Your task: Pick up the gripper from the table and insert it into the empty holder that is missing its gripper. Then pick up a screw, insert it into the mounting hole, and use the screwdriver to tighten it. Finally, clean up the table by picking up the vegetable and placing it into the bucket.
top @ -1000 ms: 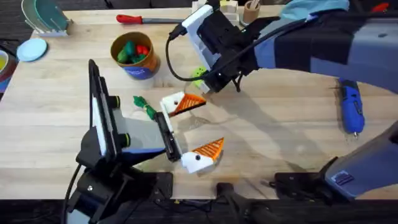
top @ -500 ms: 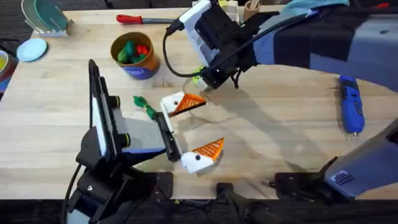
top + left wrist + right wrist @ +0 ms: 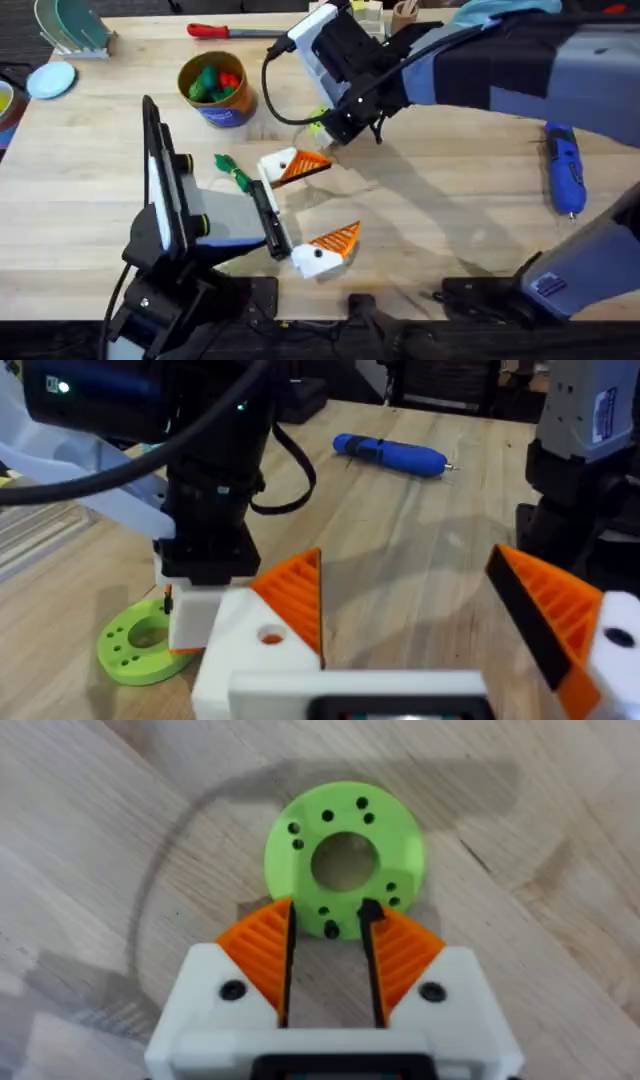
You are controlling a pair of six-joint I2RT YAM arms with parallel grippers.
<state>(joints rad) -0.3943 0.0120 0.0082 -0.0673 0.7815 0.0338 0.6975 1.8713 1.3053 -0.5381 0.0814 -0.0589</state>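
Note:
My right gripper [image 3: 328, 910] hovers over the green ring-shaped disc [image 3: 345, 860], with its orange pads a narrow gap apart. A small dark piece shows at one pad's tip, and I cannot tell what it is. In the overhead view the right gripper [image 3: 335, 128] is at the table's middle rear. My left gripper [image 3: 342, 197] lies wide open. The orange gripper wedge [image 3: 305, 166] sits in its white holder [image 3: 275, 163], which has a mounting hole [image 3: 270, 635]. The green vegetable [image 3: 232, 172] lies beside the holder. The blue screwdriver [image 3: 563, 172] is at the far right. The bucket [image 3: 216, 90] holds toy foods.
A red-handled tool [image 3: 225, 31] lies along the far edge, with a tan pen cup [image 3: 404, 15] to its right. A light-blue dish [image 3: 50, 80] and a rack [image 3: 70, 25] stand at the far left. Bare wood lies between the left gripper and the screwdriver.
My right gripper has shifted slightly toward the far side over the green disc. The left arm and the table's objects have not moved.

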